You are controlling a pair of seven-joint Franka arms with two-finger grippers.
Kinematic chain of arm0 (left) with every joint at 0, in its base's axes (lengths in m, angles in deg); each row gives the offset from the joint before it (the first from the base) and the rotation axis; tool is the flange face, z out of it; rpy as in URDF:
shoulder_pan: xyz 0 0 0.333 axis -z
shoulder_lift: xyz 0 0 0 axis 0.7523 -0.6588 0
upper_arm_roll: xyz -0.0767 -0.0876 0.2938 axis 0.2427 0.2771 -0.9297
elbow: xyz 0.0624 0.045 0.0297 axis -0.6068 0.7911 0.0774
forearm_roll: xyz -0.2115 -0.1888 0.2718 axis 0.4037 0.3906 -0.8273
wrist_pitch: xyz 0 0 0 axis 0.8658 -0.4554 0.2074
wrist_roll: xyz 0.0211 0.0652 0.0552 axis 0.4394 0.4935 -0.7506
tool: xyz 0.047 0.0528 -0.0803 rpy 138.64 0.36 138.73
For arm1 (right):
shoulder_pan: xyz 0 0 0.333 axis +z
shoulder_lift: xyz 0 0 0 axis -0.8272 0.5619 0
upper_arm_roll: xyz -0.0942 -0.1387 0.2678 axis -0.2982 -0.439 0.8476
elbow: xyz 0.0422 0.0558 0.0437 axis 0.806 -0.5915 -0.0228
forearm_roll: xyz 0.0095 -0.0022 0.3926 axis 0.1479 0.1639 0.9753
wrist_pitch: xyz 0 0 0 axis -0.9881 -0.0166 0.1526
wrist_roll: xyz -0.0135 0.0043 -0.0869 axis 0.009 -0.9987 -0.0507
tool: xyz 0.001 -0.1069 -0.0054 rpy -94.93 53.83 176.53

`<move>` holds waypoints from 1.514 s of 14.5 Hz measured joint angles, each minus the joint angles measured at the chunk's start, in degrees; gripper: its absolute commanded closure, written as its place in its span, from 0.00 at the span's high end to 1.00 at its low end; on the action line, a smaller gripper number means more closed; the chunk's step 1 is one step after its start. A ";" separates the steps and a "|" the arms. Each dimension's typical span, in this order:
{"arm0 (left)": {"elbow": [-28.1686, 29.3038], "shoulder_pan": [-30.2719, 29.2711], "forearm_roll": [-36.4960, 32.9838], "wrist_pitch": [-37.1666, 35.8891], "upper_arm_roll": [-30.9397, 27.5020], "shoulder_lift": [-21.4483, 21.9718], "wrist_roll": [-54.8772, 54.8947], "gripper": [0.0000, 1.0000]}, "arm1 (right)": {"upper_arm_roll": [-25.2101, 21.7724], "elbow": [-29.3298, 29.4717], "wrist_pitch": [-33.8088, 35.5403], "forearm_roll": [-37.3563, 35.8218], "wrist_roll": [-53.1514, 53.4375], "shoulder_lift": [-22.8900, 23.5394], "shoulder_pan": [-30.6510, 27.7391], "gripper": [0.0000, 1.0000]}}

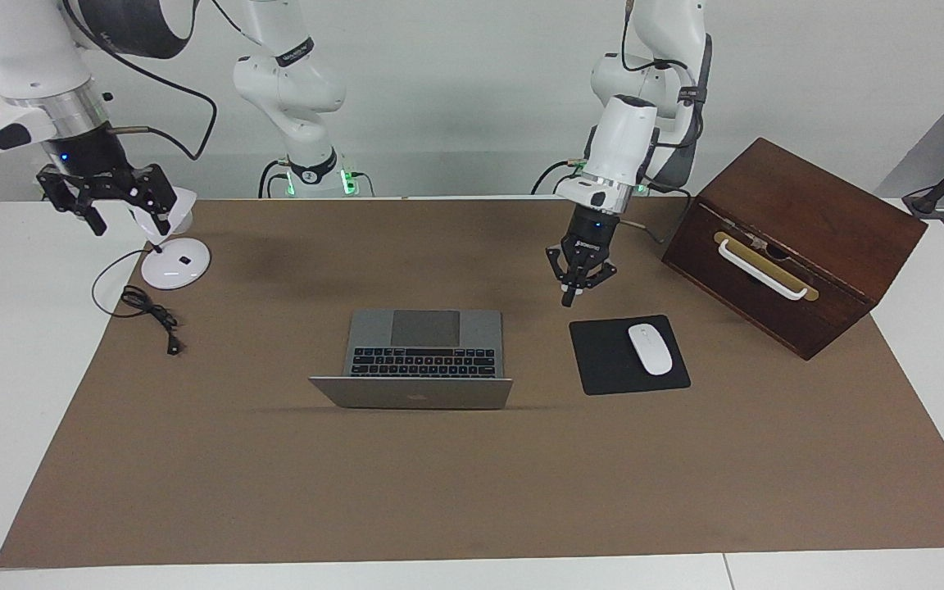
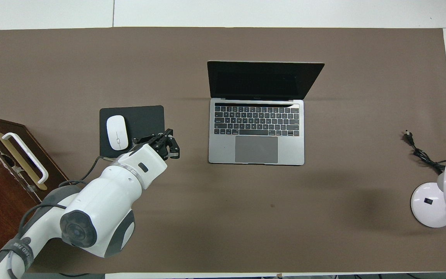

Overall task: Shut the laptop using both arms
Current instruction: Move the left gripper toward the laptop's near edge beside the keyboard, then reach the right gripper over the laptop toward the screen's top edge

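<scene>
Overhead view: flat metallic laptop (image 2: 256, 133) open; left claw (image 1: 573, 292) pinched closed, empty.

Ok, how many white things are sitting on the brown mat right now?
2: the mouse on the black mouse pad beside the laptop, and the desk lamp at the right arm's end. None looks hidden.

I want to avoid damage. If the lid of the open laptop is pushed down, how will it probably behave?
The laptop lid looks thin and stiff, so it should probably swing on its hinge rather than bend. Its smooth silver back may let a tool slip. The base lies flat on the brown mat, so it likely slides rather than tips.
</scene>
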 measured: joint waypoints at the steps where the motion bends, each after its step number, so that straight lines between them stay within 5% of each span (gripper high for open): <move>1: 0.03 0.80 0.00 2.02 0.00 -1.42 -0.56 0.00 | 0.03 1.07 -1.09 -0.98 -0.06 1.13 0.00 0.00; 12: -0.15 8.12 3.19 16.37 -0.04 -12.85 -1.56 0.00 | 0.25 3.18 -16.85 -3.26 -0.21 7.99 -0.03 0.00; 18: -2.01 12.19 6.72 18.63 -0.18 -17.99 -1.56 0.00 | 0.28 22.94 -18.02 -3.30 2.06 27.78 4.02 0.00; 22: -2.62 12.56 6.73 18.67 -0.27 -20.07 -1.49 0.00 | 0.36 28.76 -18.45 -3.30 15.84 34.59 9.69 0.00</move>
